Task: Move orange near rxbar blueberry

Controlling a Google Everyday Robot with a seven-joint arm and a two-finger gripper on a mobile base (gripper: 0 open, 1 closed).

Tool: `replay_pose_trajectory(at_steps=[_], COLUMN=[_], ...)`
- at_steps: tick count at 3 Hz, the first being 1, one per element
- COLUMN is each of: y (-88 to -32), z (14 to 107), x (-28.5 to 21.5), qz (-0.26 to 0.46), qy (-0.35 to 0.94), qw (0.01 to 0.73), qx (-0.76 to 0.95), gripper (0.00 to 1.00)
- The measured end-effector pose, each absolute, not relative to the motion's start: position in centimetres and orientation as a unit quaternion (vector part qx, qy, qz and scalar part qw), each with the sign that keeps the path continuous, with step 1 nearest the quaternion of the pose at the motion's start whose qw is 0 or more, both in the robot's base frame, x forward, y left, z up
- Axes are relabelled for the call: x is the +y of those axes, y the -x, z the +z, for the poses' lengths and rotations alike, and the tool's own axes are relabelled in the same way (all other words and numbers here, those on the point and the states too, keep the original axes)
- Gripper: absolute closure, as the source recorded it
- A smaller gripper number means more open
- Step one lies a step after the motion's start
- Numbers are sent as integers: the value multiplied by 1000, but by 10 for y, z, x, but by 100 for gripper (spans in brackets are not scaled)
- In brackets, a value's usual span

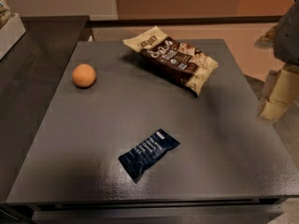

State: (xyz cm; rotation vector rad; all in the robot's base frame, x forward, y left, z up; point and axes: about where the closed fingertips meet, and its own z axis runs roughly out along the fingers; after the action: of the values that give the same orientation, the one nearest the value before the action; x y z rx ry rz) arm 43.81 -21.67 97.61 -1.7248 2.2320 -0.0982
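On the table [233, 143] we find the orange [84, 75] rear-left, the snack bag [174, 57] rear-centre, the rxbar blueberry [148, 153] front-centre; the gripper [274, 99] lies beyond its right edge.

- We count one orange [84, 75], near the desk's left edge, toward the far corner.
- We log one rxbar blueberry [148, 154], toward the near edge.
- One brown-and-cream snack bag [173, 58], by the far edge.
- One desk [224, 139].
- One gripper [279, 93], out past the desk's right edge.
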Motion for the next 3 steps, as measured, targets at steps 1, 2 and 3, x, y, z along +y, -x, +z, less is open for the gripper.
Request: replay_pose_trajectory(at_steps=[1,2,3], y=[-438,-448,-469], z=[976,979,983], x=[-217,-204,-178], qz=[-34,-14,11], qy=[603,608,614], qw=[159,176,208], qx=[781,774,761], gripper=[0,0,0])
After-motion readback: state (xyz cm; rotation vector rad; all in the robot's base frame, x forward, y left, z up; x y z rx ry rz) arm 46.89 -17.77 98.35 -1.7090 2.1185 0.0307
